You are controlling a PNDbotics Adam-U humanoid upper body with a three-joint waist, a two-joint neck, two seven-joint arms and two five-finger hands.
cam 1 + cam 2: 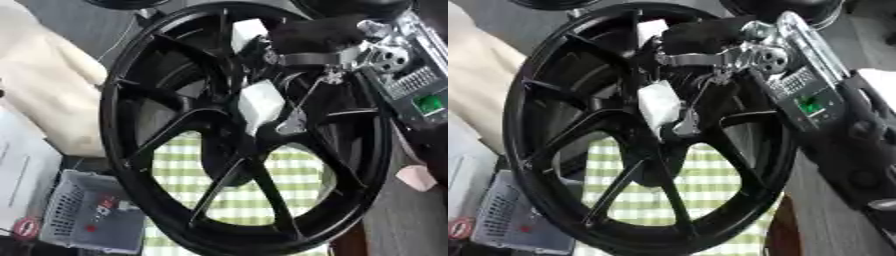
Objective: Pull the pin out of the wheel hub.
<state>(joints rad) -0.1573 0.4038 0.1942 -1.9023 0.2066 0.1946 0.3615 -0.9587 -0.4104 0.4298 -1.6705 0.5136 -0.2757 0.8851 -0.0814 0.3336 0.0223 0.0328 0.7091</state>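
In the left eye view I see the black wheel [245, 130] lying flat and filling most of the picture, with its spokes running out from the hub [254, 130]. My right hand [302, 42] comes in from the upper right and is at the hub area. One of its white-tipped fingers [260, 104] reaches down onto the centre, and one more white tip shows higher, near the rim. Between the fingers there is a small silver piece [293, 125], which may be the pin, but I cannot tell this for sure. I also cannot tell if the fingers are closed around it or only touching. Behind the spokes lies a green and white checked cloth [236, 200]. At the lower left stands a grey basket [92, 212], and at the right edge there is a small pink block [416, 177]. A cream-coloured soft shape [48, 85] fills the left side.

In the right eye view the wheel sits more to the left, so I see more of my right arm [815, 107]: the silver wrist joint, a small green display on the forearm and the black casing going down to the lower right. This arm covers the right part of the rim. The pink block does not show here, and the basket is near the left edge. My left hand shows in neither view.
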